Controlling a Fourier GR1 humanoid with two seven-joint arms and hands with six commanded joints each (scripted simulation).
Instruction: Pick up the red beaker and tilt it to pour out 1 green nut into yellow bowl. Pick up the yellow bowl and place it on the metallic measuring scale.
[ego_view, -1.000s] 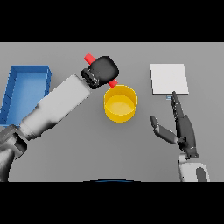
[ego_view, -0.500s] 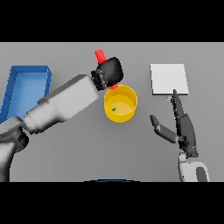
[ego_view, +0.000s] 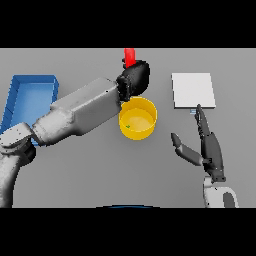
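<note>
My left hand (ego_view: 134, 79) is shut on the red beaker (ego_view: 129, 57), holding it just beyond the far rim of the yellow bowl (ego_view: 138, 119). Only the beaker's upper part shows above the hand. A small green nut (ego_view: 128, 125) lies inside the bowl near its left wall. The metallic measuring scale (ego_view: 193, 90), a pale square plate, sits to the right of the bowl. My right hand (ego_view: 207, 147) is open, fingers straight, hovering at the right just in front of the scale, touching nothing.
A blue bin (ego_view: 27, 102) stands at the table's left side, partly behind my left forearm (ego_view: 80, 112), which crosses the table diagonally from lower left toward the bowl.
My left hand has carried the red beaker further right and away from me, from over the bowl's left rim to its far rim. A green nut now lies in the bowl. The right hand has stayed put.
</note>
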